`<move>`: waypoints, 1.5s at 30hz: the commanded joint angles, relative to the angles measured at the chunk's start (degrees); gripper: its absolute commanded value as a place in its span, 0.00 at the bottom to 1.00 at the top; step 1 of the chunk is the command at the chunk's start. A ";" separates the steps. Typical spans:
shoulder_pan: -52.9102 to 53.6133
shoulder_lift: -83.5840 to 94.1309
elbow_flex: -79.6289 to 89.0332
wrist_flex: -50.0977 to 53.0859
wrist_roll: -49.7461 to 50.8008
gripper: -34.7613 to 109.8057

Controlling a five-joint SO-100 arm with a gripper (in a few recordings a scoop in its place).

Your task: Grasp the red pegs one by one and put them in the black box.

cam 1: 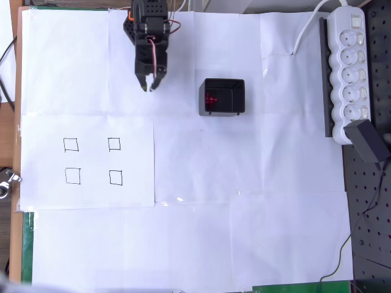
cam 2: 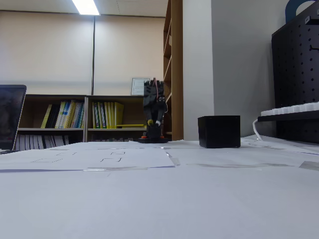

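I see the gripper (cam 1: 149, 87) left of the black box (cam 1: 240, 101) overhead — fingers narrow, nothing held. Red pegs (cam 1: 211, 101) sit inside the box — drawn squares (cam 1: 71, 144) bare.

White paper sheets (cam 1: 244, 183) matt, smooth, seams taped with glossy clear tape. Black box (cam 1: 223, 96) matt plastic; red pegs (cam 1: 211, 100) inside glossy. Power strip (cam 1: 348, 67) smooth white plastic. Pegboard (cam 1: 369, 207) matt black, perforated. Table edge (cam 1: 17, 91) wood.
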 commanded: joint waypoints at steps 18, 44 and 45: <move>0.97 -12.83 -8.79 9.49 -1.05 0.24; 0.97 -12.83 -8.79 9.49 -1.05 0.24; 0.97 -12.83 -8.79 9.49 -1.05 0.24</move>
